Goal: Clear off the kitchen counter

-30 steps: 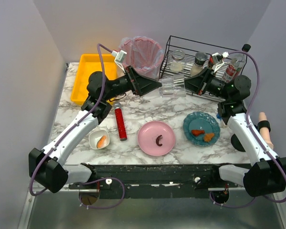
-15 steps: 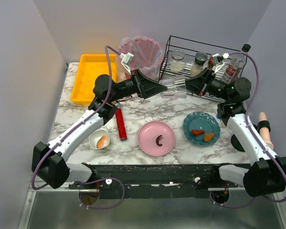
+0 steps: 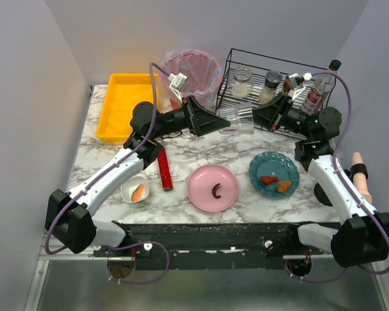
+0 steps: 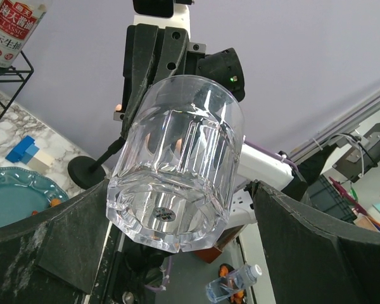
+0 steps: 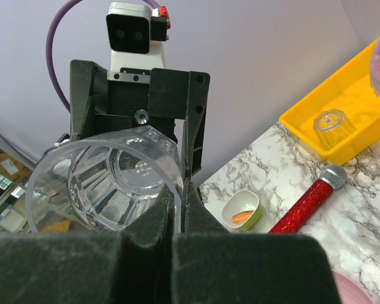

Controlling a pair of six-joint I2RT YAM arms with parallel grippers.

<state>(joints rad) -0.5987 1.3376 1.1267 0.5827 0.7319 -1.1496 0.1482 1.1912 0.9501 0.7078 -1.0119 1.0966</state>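
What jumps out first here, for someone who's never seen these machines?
Both arms meet in mid-air over the back of the marble counter with a clear glass tumbler between them; the right fingers pinch its rim, the left fingers gape around its base. Nearer sit a pink plate and a red glitter microphone.
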